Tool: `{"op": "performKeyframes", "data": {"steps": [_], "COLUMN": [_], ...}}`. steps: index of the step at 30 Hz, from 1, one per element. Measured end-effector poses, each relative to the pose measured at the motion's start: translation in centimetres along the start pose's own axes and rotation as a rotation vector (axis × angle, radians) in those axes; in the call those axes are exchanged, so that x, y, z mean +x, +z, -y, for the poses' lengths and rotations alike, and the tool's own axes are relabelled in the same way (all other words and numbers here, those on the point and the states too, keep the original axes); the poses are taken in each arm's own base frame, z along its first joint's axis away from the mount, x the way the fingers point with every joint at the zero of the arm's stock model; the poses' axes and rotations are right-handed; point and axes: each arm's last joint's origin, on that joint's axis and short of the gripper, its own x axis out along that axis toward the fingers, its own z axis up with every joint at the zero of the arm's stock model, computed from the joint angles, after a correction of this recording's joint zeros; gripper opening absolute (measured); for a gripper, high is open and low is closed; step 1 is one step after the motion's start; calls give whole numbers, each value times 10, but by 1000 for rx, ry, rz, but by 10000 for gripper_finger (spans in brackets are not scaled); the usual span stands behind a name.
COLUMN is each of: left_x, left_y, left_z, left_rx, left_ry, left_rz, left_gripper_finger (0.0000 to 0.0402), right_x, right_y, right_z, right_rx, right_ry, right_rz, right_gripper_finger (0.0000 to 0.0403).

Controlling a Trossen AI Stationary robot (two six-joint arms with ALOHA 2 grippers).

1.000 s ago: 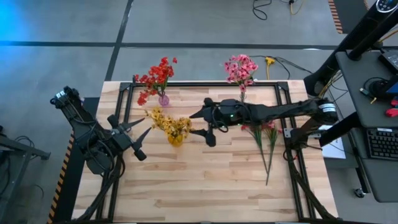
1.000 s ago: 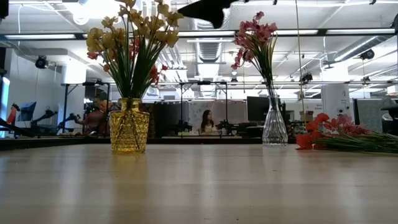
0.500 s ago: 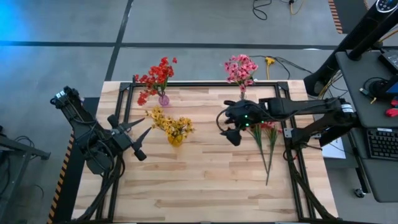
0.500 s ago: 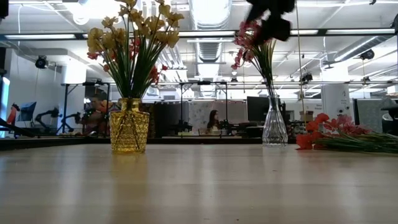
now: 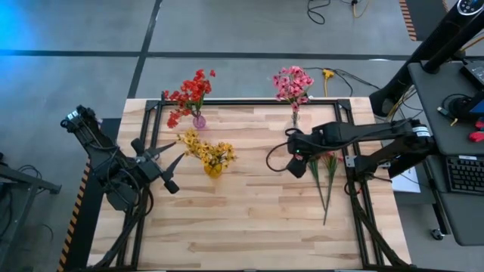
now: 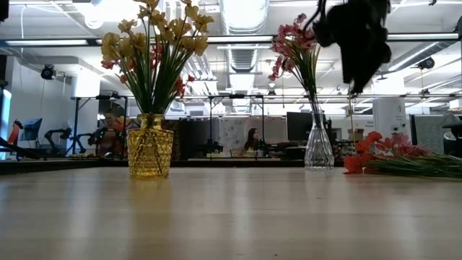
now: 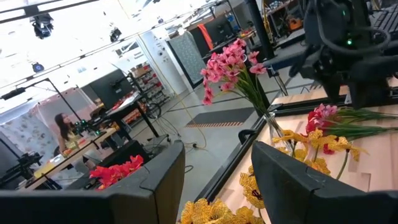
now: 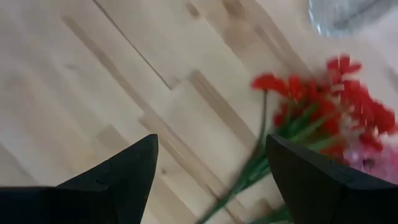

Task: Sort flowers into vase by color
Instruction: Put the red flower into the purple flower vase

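Red flowers (image 5: pixel 190 92) stand in a small purple vase (image 5: pixel 199 121) at the far left. Yellow flowers (image 5: pixel 208 149) fill a yellow vase (image 5: pixel 214 169) (image 6: pixel 150 148). Pink flowers (image 5: pixel 293 81) stand in a clear vase (image 5: pixel 295 116) (image 6: pixel 318 148). Loose red and pink flowers (image 5: pixel 325 168) (image 8: pixel 323 99) lie flat on the table at the right, stems toward the near edge. My right gripper (image 5: pixel 291 162) (image 8: pixel 211 180) hangs open above the table just left of the loose blossoms, pointing steeply down. My left gripper (image 5: pixel 174 165) (image 7: pixel 217 186) waits open and level at the left, holding nothing.
A black frame rail (image 5: pixel 249 101) runs along the table's far edge and down both sides. The yellow vase stands between the two grippers. Bare wood (image 5: pixel 242 219) fills the near half of the table. A desk with a keyboard (image 5: pixel 463 174) stands beyond the right edge.
My right gripper has drawn back from beside the yellow vase toward the table's right edge, coming to the loose flowers. It has tipped from level to pointing steeply down, rolled, and sunk a little, staying open. The flowers and vases have not moved.
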Motion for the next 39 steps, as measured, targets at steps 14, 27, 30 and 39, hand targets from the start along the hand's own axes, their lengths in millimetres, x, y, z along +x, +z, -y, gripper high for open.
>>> {"op": "performKeyframes", "data": {"steps": [14, 27, 30, 39], "left_x": [0, 0, 0, 0], "left_y": [0, 0, 0, 0], "left_z": [0, 0, 0, 0], "left_rx": [3, 4, 4, 5], "left_ry": [0, 0, 1, 1], "left_rz": [0, 0, 0, 0], "left_gripper_finger": [168, 168, 168, 168], "right_x": [64, 102, 110, 129], "right_y": [-41, -58, -62, -66], "right_z": [27, 38, 40, 42], "right_rx": [220, 294, 300, 304], "right_ry": [-197, -190, -199, -191], "right_rz": [-198, -173, -174, -166], "right_gripper_finger": [288, 286, 281, 239]}}
